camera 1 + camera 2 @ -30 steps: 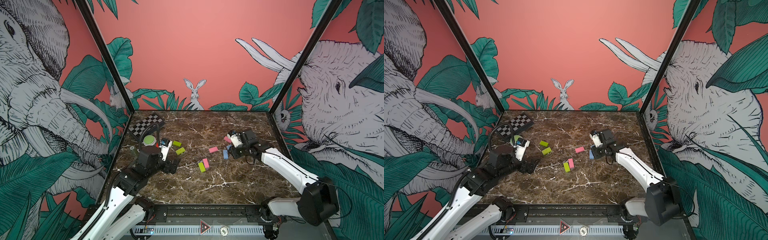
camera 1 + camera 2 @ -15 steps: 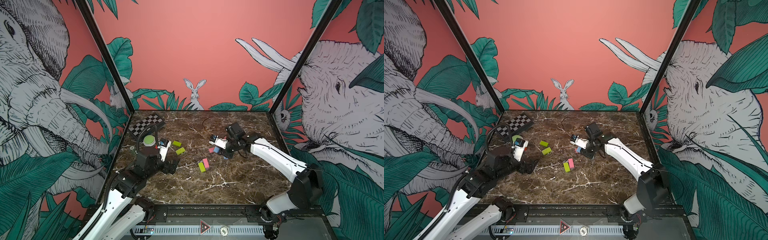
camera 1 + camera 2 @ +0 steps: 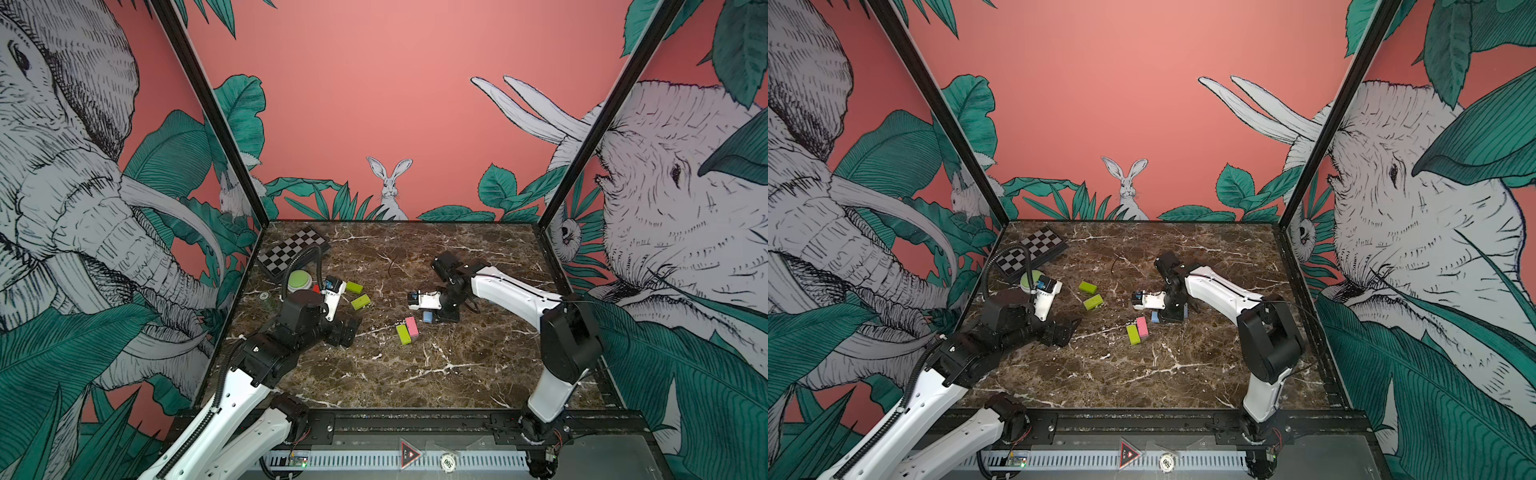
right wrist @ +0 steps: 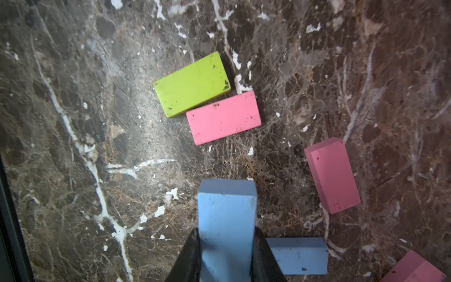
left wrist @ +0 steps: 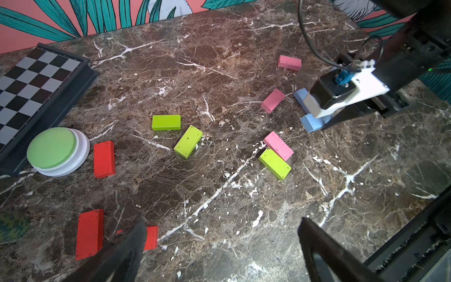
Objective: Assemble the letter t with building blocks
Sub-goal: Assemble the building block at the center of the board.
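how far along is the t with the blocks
Done: little; a lime green block and a pink block lie side by side, no T yet. In hand: right jaws shut on a light blue block near that pair; left jaws open above the red blocks. Left: nearly all the placing.

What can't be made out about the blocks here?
- Red blocks: mostly hidden behind the left arm in both top views.
- One red block: left wrist view, half covered by the left fingers.
- Corner pink block: right wrist view, cut by the frame edge.
- Held blue block: whether it touches the table, unclear.
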Controlling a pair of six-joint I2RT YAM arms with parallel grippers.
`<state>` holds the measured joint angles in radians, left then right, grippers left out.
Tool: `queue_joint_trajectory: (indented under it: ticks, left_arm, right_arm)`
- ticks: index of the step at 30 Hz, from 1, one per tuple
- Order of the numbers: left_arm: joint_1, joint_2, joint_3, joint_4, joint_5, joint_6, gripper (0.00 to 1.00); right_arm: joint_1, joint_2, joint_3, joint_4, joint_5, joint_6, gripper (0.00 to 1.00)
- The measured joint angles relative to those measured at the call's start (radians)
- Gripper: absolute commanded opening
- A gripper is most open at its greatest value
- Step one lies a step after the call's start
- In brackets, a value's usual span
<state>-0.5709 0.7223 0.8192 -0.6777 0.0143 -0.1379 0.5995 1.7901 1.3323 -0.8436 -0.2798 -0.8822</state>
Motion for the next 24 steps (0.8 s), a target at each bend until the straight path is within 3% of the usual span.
queue_joint_trajectory:
  ticks: [24]
  left_arm:
    - [0.000,0.000,0.000,-0.005,-0.009,0.000,0.99]
  right_arm:
    - [-0.046,0.148,0.093,0.002,0.064,-0.102,0.04]
